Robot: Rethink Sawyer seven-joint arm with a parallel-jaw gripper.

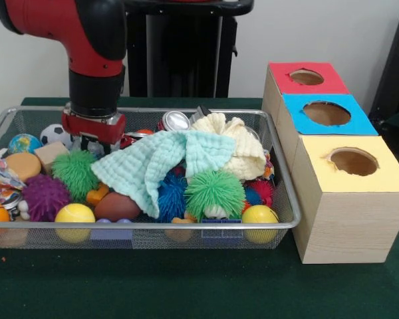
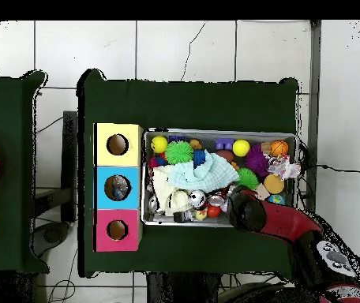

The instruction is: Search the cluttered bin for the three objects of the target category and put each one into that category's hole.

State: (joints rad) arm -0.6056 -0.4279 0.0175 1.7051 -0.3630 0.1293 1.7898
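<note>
Here the gripper (image 1: pixel 96 141) sits low among bin (image 1: pixel 279 222) clutter, its grip state unreadable.

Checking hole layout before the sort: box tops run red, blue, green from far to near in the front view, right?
Not quite. The nearest top is yellow, not green, as the front view shows. The red top is farthest and the blue top sits in the middle, as you said.

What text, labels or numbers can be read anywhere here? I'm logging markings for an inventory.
None can be read.
The crumpled wrapper at the bin's end has colourful print, too blurred to read.
The cans show no legible label.
The three boxes carry only colours and holes.
</note>
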